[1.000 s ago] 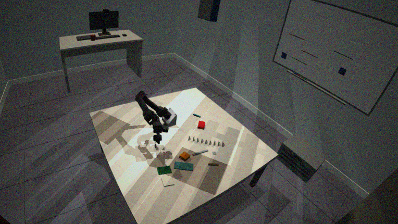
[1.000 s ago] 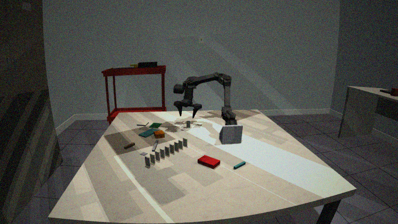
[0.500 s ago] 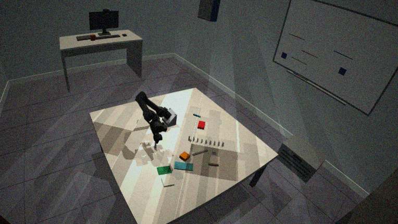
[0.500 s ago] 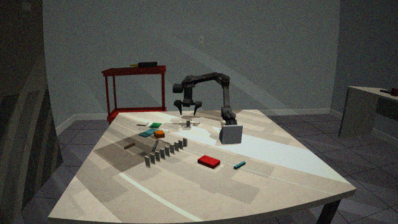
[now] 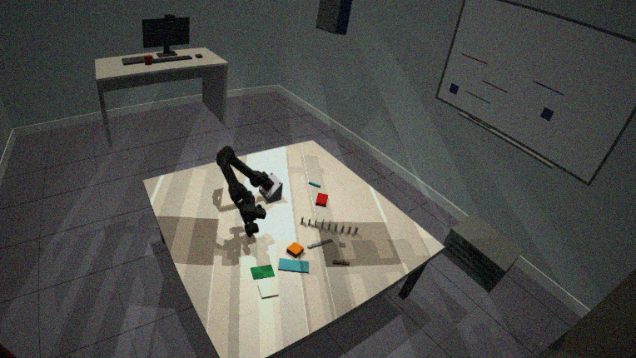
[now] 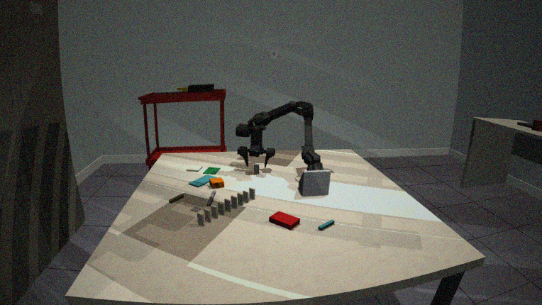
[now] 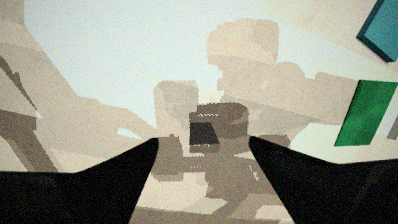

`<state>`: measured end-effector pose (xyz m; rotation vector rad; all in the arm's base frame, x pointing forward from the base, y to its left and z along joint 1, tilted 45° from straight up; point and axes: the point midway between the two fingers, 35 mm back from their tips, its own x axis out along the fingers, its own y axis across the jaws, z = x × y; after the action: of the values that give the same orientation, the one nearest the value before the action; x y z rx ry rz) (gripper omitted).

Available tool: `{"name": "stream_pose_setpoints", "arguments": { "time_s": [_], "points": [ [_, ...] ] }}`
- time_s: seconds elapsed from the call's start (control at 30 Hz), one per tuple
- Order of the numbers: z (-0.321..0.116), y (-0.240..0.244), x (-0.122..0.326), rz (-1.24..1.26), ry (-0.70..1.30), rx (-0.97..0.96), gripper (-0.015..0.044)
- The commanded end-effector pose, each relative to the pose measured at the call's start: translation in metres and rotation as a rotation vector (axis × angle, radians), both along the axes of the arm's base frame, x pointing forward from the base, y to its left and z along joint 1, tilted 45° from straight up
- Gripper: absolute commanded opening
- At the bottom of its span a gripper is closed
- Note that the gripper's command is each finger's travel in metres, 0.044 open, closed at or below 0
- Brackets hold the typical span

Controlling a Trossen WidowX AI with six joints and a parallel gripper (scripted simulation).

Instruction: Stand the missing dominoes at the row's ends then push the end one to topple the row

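Observation:
A row of several thin grey dominoes (image 5: 329,226) (image 6: 227,204) stands upright and evenly spaced on the table. A separate dark domino (image 6: 256,169) (image 7: 203,133) stands upright away from the row; in the top view the arm seems to hide it. My gripper (image 5: 250,232) (image 6: 256,166) (image 7: 204,141) is open and points down, with its fingertips on either side above this domino, touching nothing that I can see. A small flat grey piece (image 5: 342,244) (image 6: 195,208) lies beside the row; it may be a domino lying down.
Near the row lie a long grey bar (image 5: 320,243) (image 6: 211,198), a brown bar (image 5: 340,262), an orange block (image 5: 295,249), a blue slab (image 5: 293,265), a green slab (image 5: 262,271) (image 7: 367,112) and a white slab (image 5: 268,290). A red block (image 6: 284,220) and teal bar (image 6: 325,224) lie nearer the base.

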<state>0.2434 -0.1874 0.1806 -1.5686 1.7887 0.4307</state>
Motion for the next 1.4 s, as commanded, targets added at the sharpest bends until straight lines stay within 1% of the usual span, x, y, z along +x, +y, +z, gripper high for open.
{"name": "stream_pose_setpoints", "arguments": {
  "time_s": [0.0,0.1,0.5,0.53,0.87,1.0,1.13,1.2,1.37],
  "points": [
    [-0.007,-0.004,-0.001,0.004,0.009,0.006,0.044],
    [-0.009,-0.006,-0.002,0.004,0.009,0.006,0.044],
    [-0.009,-0.006,-0.002,0.004,0.009,0.006,0.0125],
    [-0.009,-0.006,-0.002,0.004,0.009,0.006,0.0107],
    [-0.007,-0.004,-0.001,0.006,0.008,0.007,0.0107],
    [0.032,0.039,0.007,0.039,-0.009,0.011,0.0107],
    [0.077,0.084,0.0,0.081,-0.027,0.002,0.0107],
    [0.085,0.091,-0.002,0.089,-0.03,-0.001,0.0107],
    [0.084,0.093,-0.001,0.085,-0.035,0.002,0.0107]
  ]
}}
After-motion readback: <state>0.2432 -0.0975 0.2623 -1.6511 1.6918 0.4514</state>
